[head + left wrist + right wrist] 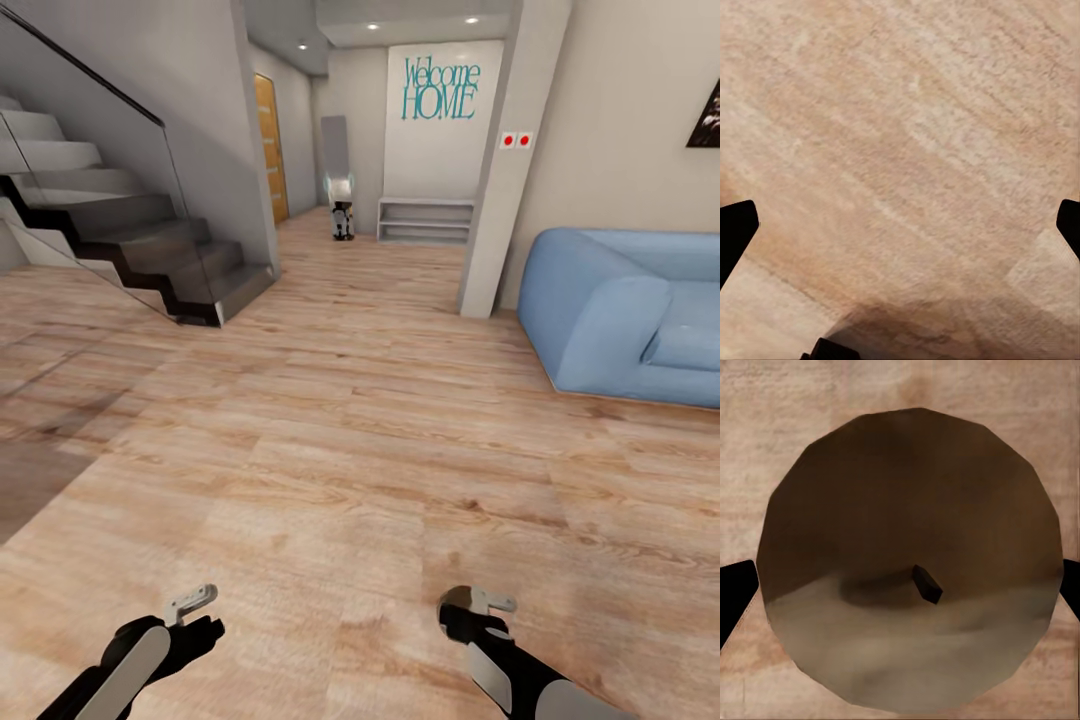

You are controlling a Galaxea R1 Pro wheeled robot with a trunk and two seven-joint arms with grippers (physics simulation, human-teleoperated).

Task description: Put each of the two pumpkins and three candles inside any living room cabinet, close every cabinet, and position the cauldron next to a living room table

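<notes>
Two grippers are seen low in the head view. Left gripper [200, 618] sits at approx. 7 o'clock, jaws spread wide, nothing held; bare light wood-plank floor [350, 450] is seen between its black fingertips [736, 229] in the left wrist view. Right gripper [480, 605] sits at approx. 5 o'clock. In the right wrist view a short round brown wax candle [907, 510] w/ a small dark wick is seen end-on, spanning the gap btwn both black fingers [735, 592]; its edges meet them, so it is gripped. A blue upholstered sofa [620, 320] is placed at 3 o'clock, a grey glass-railed staircase [120, 240] at 10 o'clock, and a teal "Welcome HOME" wall sign [440, 88] at 12–1 o'clock above a low grey shelf unit [425, 220].
</notes>
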